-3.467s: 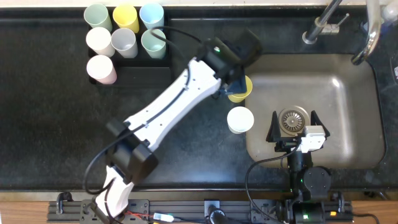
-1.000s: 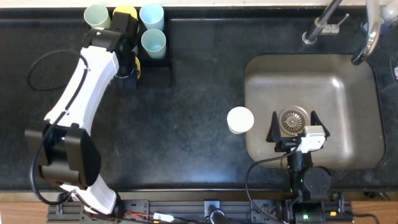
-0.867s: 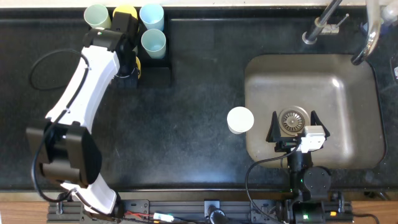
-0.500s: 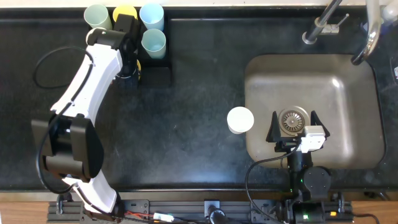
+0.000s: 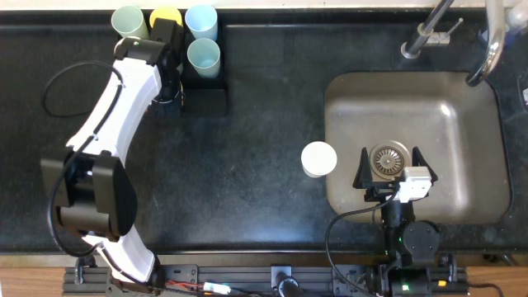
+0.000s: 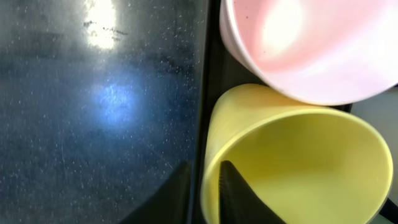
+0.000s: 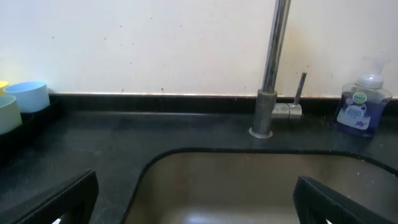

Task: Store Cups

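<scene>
Yellow cup (image 6: 298, 162) — moved from sink (image 5: 462, 99) to rack (image 5: 206, 99), white cup (image 5: 318, 158) unmoved

- Counter (image 5: 272, 190): black and speckled, it spans the top view from 9 o'clock to 3 o'clock.
- Sink (image 5: 462, 124): a steel basin with rounded corners, sunk into the counter at 3 o'clock.
- Drain (image 5: 390, 157): round and slotted, set in the basin floor just to 9 o'clock of its middle.
- Faucet (image 5: 426, 35): chrome, it stands on the counter at the sink's 12 o'clock rim. An upright pipe rises from a round base, with a thin lever at its side.
- Soap bottle (image 7: 364, 102): clear, with purple liquid and a pump top. It stands on the counter against the wall, near the faucet.
- Wall (image 7: 155, 43): white with small dark specks, it rises behind the counter at 12 o'clock.
</scene>
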Robot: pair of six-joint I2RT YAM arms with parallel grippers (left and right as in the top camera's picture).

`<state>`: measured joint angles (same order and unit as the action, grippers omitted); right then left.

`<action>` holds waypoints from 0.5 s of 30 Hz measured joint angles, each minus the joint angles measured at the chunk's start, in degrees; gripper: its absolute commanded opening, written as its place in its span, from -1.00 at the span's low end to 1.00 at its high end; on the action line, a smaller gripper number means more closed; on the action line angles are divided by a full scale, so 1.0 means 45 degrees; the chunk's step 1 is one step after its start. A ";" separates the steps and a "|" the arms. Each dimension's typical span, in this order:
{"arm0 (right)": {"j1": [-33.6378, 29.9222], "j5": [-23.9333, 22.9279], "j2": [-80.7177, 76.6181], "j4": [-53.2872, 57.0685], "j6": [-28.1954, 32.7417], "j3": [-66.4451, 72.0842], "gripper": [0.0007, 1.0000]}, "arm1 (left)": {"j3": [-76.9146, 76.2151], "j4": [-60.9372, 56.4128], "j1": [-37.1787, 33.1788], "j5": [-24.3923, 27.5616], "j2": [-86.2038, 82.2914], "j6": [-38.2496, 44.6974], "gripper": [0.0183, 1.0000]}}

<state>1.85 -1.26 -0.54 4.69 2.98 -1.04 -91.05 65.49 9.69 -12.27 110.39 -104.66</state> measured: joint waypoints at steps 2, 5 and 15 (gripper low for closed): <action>0.0000 0.0000 0.0000 0.0005 0.0000 0.0000 1.00 | 0.0087 -0.0087 0.0000 -0.0078 -0.0029 -0.0029 -0.22; 0.0005 0.0000 0.0000 0.0019 0.0000 0.0000 1.00 | 0.0743 -0.0423 0.0000 -0.0267 -0.0466 -0.0015 0.04; 0.0000 0.0000 0.0000 0.0019 0.0000 0.0000 1.00 | 0.5965 -0.8986 -0.0005 -0.1812 -0.8359 0.4930 0.60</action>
<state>1.85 -1.26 -0.54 4.78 2.98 -1.04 -64.20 25.06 9.67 -20.43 72.77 -82.48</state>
